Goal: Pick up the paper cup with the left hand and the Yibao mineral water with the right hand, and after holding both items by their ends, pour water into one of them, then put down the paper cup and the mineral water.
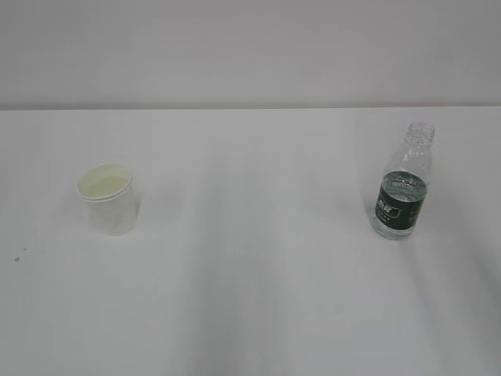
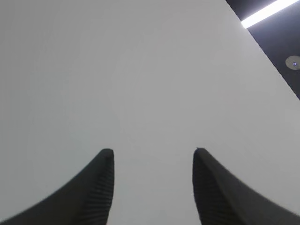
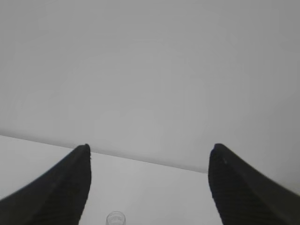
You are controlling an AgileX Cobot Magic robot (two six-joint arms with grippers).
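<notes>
Item 1. White table point(image 1: 250, 298): it filled the lower part of the exterior view and met a pale wall point(image 1: 250, 47) along a straight seam behind. A few tiny dark specks sat near its left edge.

Item 2. The Yibao mineral water point(image 1: 403, 192): stood upright on the right side of the table, uncapped, its clear ribbed body wrapped by a dark green label band with white print. It stood free, with nothing touching it. In the right wrist view only its open mouth point(image 3: 116, 218) showed, at the bottom edge, low between the two fingers.

Item 3. The paper cup point(image 1: 108, 200): stood upright on the left side of the table, well apart from the bottle, rolled rim up, the inside cream-white (whether it held liquid could not be told). Nothing touched it.

Item 4. The right hand point(image 3: 149, 150): seen only through its own wrist camera, two black fingers spread wide apart with nothing between them, raised over the table and facing the wall seam.

Item 5. The left hand point(image 2: 153, 152): seen only through its own wrist camera, black ribbed fingers parted, nothing gripped, pointing at a plain pale surface. A dark strip with a bright light bar point(image 2: 269, 11) crossed the upper right corner of that view.
</notes>
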